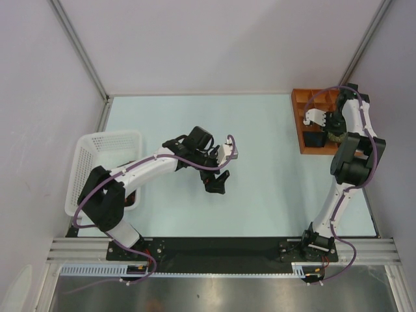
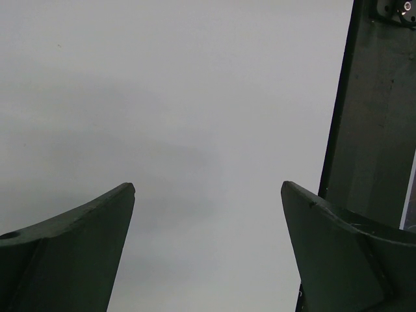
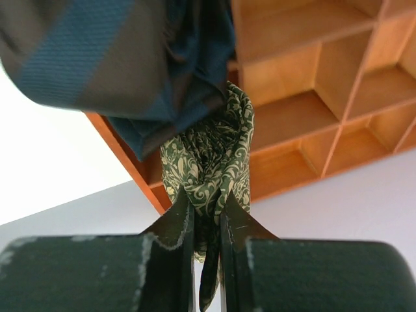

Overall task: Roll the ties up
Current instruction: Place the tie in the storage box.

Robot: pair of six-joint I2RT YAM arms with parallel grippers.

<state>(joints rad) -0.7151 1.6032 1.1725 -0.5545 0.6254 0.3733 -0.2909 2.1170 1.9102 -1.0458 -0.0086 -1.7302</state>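
Left gripper (image 2: 208,187), lower centre of the top view, hangs over the table (image 1: 273,188). Its two fingers (image 2: 78,247) are spread wide with only table surface between them. One white basket (image 1: 83,170) sits at the left edge of the top view, well apart from that gripper.

Farther back, in the upper right of the top view, the right gripper (image 3: 207,203) is over the one orange tray (image 1: 300,107). Its jaws are pinched almost together, grasping a green tie (image 3: 211,153) with a cream scroll pattern. The cloth bunches in folds just above the fingertips, and a strip hangs down between the fingers at the bottom of the wrist frame.

Ties counted: two. The second, a dark tie (image 3: 97,58) with a blue diagonal stripe, fills the upper left of the wrist frame and overlaps the top of the green one. Behind both, several tray cells show at upper right.

In the top view, one dark bundle (image 1: 316,140) lies in the tray's lower-left part, just beside the right gripper. Cannot tell if it is the dark tie.
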